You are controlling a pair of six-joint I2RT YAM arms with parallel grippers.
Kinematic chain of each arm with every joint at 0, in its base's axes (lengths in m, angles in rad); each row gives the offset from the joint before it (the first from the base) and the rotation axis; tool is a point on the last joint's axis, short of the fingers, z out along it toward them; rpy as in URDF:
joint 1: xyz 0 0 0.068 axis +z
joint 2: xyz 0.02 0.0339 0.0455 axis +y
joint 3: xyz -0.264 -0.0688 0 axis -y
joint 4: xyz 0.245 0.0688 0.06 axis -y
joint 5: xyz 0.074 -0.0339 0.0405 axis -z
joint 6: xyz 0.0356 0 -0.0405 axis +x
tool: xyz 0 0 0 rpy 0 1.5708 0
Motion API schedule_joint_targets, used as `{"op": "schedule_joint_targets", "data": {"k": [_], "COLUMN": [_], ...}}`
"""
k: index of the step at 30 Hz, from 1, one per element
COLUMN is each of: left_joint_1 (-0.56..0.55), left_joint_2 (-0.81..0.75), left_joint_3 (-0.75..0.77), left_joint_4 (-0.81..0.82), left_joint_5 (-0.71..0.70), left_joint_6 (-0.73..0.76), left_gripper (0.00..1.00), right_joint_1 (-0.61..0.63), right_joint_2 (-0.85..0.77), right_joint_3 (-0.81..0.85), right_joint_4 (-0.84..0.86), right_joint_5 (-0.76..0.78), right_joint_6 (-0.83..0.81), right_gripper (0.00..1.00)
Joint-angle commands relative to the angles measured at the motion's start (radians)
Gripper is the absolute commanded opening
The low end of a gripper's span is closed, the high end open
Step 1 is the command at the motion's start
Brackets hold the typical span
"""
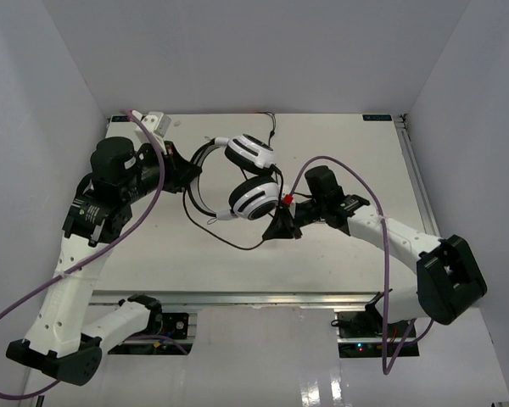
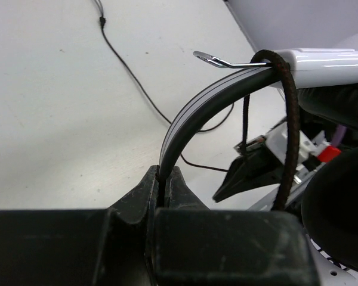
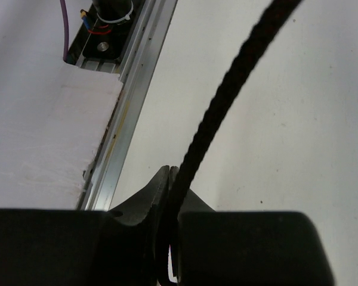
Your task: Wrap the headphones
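Both arms fill the foreground of the top view. The left arm (image 1: 76, 280) climbs from 7 o'clock and the right arm (image 1: 407, 242) comes in from 4 o'clock, each trailing a purple cable (image 1: 157, 195). Beyond them lies the white bench (image 1: 348, 153), walled on three sides.

Just toward 11 o'clock from the bench's middle are the headphones (image 1: 253, 199). Their two white earcups sit one above the other, and the headband (image 1: 193, 182) bows out toward 9 o'clock. The earcups hang well above the bench.

At 9 o'clock of the headphones, the left hand (image 1: 182, 174) is closed on them at the headband. In the left wrist view its fingertips (image 2: 178, 179) pinch the black-and-white strip with almost no gap. At 5 o'clock of the lower earcup, the right hand (image 1: 282, 227) is likewise closed, holding the cord (image 3: 227, 95). In its own camera the dark braid rises taut toward 1 o'clock from between the pressed fingertips (image 3: 161, 182).

Slack cord loops across the bench at 6 o'clock of the headphones. Another stretch runs toward 12 o'clock at the far edge. In the left wrist view a turn of braid hangs over the headband beside the white earcup arm (image 2: 322, 65). A small red piece (image 1: 286, 199) shows between the lower earcup and the right hand.
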State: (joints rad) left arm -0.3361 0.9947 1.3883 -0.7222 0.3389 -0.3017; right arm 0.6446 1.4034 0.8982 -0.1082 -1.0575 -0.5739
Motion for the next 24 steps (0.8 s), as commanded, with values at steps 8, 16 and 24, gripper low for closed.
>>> {"op": "schedule_joint_targets", "data": {"k": [8,16,24], "left_joint_1": [0.0,0.0,0.0], "left_joint_2": [0.081,0.144,0.162], "left_joint_3": [0.18,0.281,0.266], "left_joint_4": [0.023,0.014,0.036], "left_joint_5": [-0.228,-0.245,-0.258], "left_joint_6": [-0.001,0.013,0.016], "left_gripper": [0.0,0.0,0.0], "right_joint_1": [-0.094,-0.191,-0.179], "right_joint_2": [-0.102,-0.029,0.007], "right_joint_3": [-0.173,-0.221,-0.182], "right_joint_4": [-0.029,-0.093,-0.328], "right_joint_5": [0.092,0.043,-0.009], "right_joint_6": [-0.087,-0.219,-0.442], "right_gripper": [0.08,0.08,0.08]}}
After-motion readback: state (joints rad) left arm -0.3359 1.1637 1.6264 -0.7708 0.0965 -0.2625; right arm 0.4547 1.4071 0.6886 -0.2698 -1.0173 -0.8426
